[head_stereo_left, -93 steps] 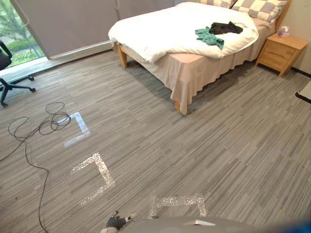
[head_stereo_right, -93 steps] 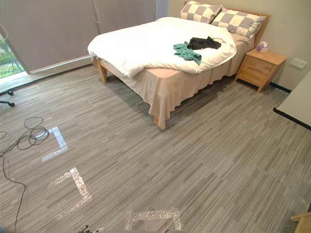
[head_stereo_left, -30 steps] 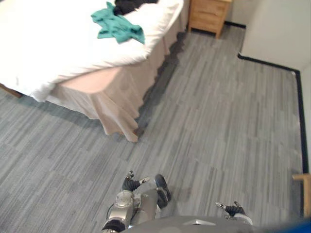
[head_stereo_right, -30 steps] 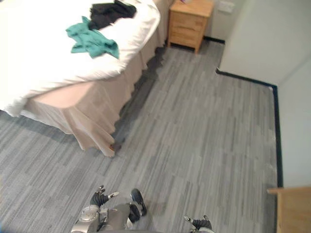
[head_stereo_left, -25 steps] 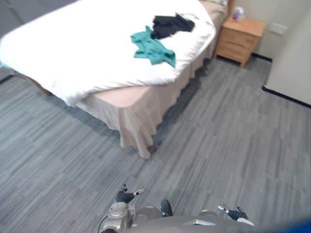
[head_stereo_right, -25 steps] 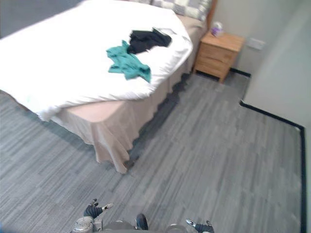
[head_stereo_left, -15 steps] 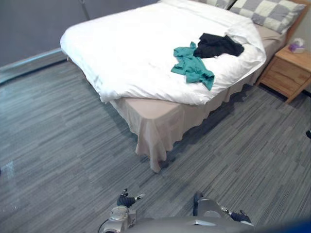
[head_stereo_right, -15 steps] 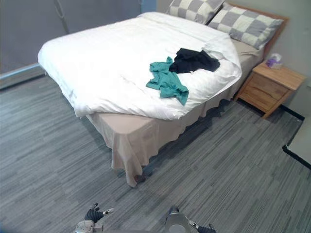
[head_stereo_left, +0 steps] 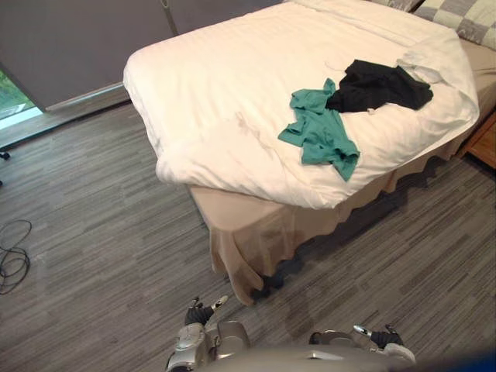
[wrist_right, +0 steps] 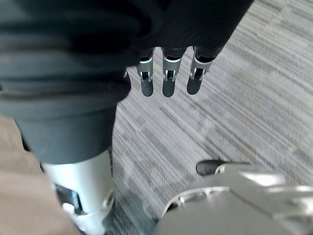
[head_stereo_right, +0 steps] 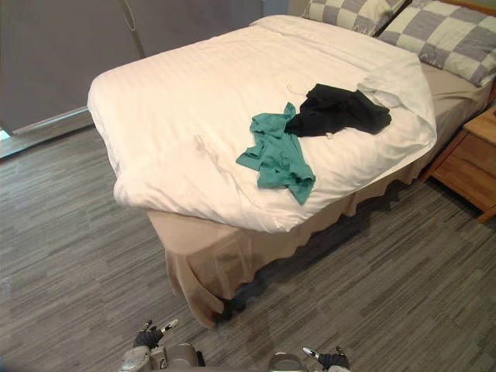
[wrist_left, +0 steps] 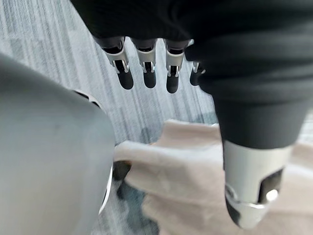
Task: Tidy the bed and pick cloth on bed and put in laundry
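A bed with a white duvet [head_stereo_left: 232,93] and a beige skirt [head_stereo_left: 256,232] stands ahead of me. On its right half lie a teal cloth [head_stereo_left: 319,133] and, touching it on the far side, a black cloth [head_stereo_left: 380,87]. My left hand [head_stereo_left: 198,314] hangs low by the floor, near the bed's front corner, fingers [wrist_left: 146,68] relaxed and holding nothing. My right hand [head_stereo_left: 381,338] also hangs low at the lower right, fingers [wrist_right: 166,78] straight over the carpet, well short of both cloths.
Checked pillows [head_stereo_right: 449,35] lie at the head of the bed. A wooden nightstand [head_stereo_right: 469,167] stands to the bed's right. Grey striped carpet [head_stereo_left: 101,232] runs around the bed. A grey curtain [head_stereo_left: 70,39] and a window strip are at the far left.
The camera has swung and come closer to the bed, so the bed corner and cloths now sit larger in view. Both hands stay low and hold nothing.
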Controlling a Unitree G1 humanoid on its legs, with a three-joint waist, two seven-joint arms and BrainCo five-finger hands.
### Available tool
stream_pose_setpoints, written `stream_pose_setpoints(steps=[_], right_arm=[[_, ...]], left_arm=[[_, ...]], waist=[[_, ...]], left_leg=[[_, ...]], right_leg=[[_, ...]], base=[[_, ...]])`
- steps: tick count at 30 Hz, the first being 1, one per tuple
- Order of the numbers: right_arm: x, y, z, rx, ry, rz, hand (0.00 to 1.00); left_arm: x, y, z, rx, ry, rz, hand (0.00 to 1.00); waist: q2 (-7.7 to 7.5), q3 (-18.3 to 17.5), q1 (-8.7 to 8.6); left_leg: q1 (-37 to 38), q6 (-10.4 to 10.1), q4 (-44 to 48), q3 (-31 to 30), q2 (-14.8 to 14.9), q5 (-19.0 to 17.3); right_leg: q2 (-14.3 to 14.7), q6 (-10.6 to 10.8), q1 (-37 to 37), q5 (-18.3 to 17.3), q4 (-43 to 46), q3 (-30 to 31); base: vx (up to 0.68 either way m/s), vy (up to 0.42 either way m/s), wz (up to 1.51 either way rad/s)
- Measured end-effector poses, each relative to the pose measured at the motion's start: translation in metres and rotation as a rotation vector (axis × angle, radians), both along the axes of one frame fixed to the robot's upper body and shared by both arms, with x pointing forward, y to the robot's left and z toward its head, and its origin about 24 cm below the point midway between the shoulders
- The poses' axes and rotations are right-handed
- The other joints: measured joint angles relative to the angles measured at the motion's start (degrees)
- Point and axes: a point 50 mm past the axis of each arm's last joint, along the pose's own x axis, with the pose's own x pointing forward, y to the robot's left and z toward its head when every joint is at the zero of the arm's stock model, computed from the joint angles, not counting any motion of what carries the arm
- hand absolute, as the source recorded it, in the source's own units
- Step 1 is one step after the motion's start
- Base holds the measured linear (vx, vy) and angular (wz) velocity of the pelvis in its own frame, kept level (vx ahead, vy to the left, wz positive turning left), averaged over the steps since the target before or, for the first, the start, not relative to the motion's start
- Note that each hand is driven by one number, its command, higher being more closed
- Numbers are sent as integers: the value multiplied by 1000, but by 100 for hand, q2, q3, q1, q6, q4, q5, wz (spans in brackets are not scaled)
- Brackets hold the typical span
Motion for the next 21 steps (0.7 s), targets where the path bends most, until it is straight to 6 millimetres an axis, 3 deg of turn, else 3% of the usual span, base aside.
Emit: stream_pose_setpoints(steps=[1,2,4,5,6,12,16,18,21], right_arm=[[-2,-6,1,-24,11,23,0],[0,3,-1,-5,9,32,0],[-5,13,-3,16,17,35,0],[-4,16,-4,20,18,47,0],[-3,18,-4,22,16,53,0],[1,21,-3,11,20,122,0],[3,18,-3,3,25,126,0],[3,18,-3,4,37,130,0],[3,19,-4,1,46,147,0]], left_arm=[[-3,-4,-1,-15,6,24,0],[-5,3,-2,-6,17,44,0],[-13,14,-3,13,44,64,0],[-16,17,-4,12,49,82,0],[-16,17,-4,9,49,90,0],[-23,18,-6,-26,62,168,0],[-42,18,-12,-114,89,456,0],[-55,22,-14,-158,102,689,0],[-69,42,-12,-164,78,1017,0]], waist=[[149,-54,-1],[-68,-53,-13],[-313,-159,-1],[-354,-179,3],[-440,-198,2],[-395,-199,9],[-327,-224,8],[-326,-230,14],[-361,-232,73]], left_leg=[[-68,194,-648,-29,-6,786],[141,222,-928,-40,-240,872],[547,264,-1818,-38,-505,1219],[758,291,-2287,-76,-645,1409],[750,291,-2281,-126,-696,1404],[770,284,-2317,-309,-771,1408],[826,229,-2322,-413,-713,1440],[808,219,-2322,-436,-668,1441],[741,200,-2321,-432,-620,1431]], right_leg=[[100,198,12,-93,-78,15],[-79,300,162,-168,-174,-4],[-262,364,162,-247,-155,-4],[-321,397,163,-308,-124,-7],[-357,394,166,-334,-94,-14],[-409,446,294,-465,-54,-160],[-349,421,389,-634,1,-269],[-301,398,389,-677,11,-311],[-275,382,365,-687,-19,-326]], base=[[149,165,17],[135,157,20],[208,103,24],[192,120,25],[140,124,24],[48,22,18],[-28,-70,12],[-27,-56,13],[8,-41,8]])
